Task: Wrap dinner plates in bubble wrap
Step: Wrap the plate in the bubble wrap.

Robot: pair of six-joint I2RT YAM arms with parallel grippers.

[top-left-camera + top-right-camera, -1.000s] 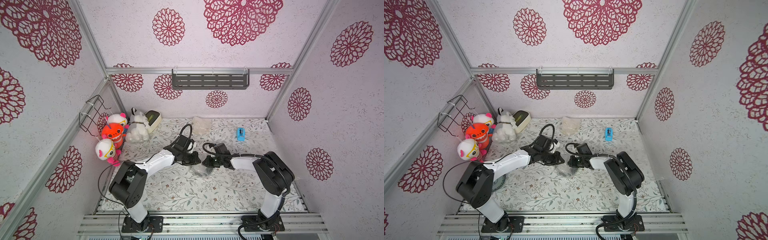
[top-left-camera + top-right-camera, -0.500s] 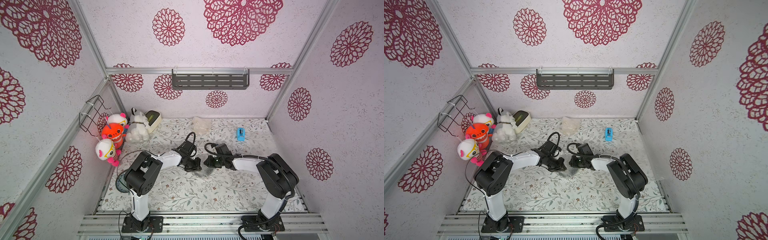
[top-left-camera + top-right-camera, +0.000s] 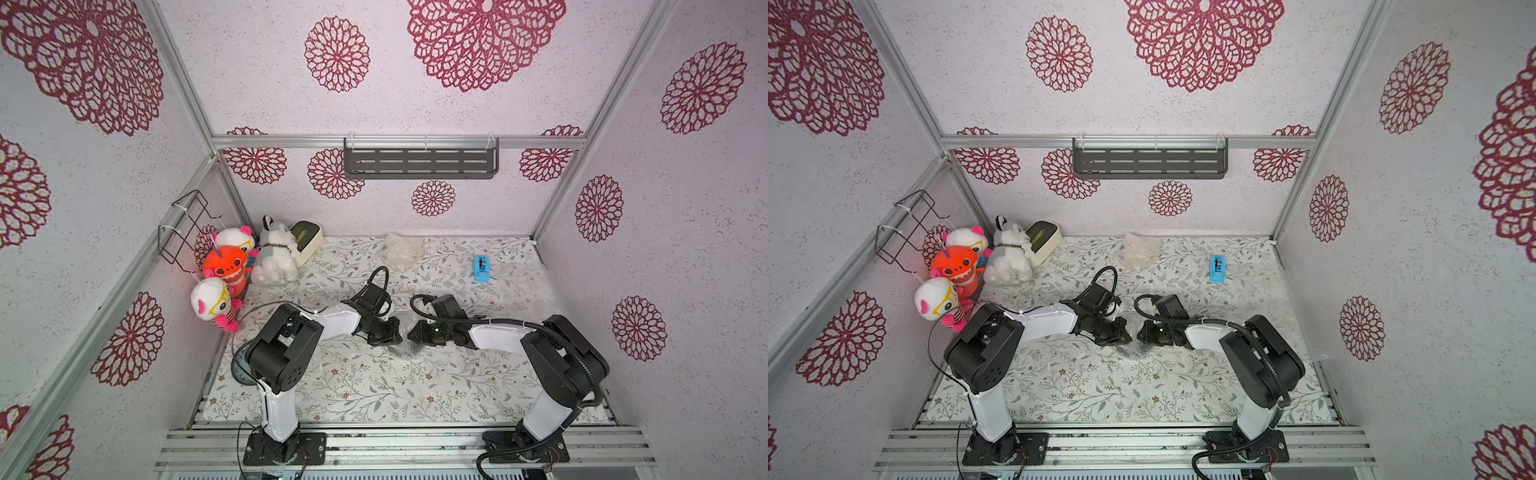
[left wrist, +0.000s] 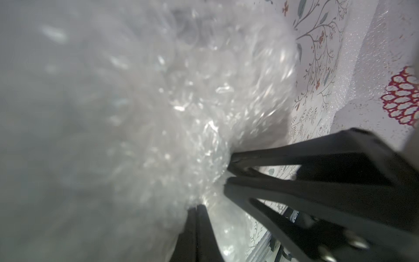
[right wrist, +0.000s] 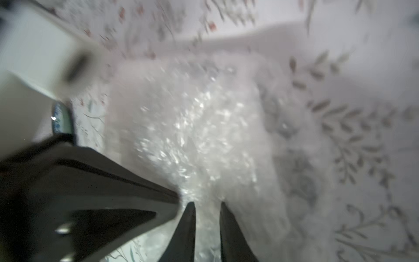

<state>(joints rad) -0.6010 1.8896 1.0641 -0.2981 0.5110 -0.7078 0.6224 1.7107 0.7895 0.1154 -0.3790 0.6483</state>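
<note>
Honestly, bubble wrap point(image 4: 181, 113) is pinched tight by the left end effector point(image 4: 227, 170) and bunched over the black plate point(image 3: 405, 352) on the table point(image 3: 353, 390). The right end effector point(image 5: 207, 205) is slightly spread, so the fold could be sprung back open by the crinkly plastic.

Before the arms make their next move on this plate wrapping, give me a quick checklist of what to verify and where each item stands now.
1. Left tool shut on the bubble wrap: ok.
2. Right tool grip: jaws parted with wrap between them; cannot tell.
3. Black plate fully covered: only a dark patch shows through the wrap between the two tools; cannot tell.
4. Tape dispenser unobstructed: stands in the open toward the far right of the table; ok.
5. Grey-teal plate wrapped: bare, partly hidden behind the left arm; not ok.
</note>
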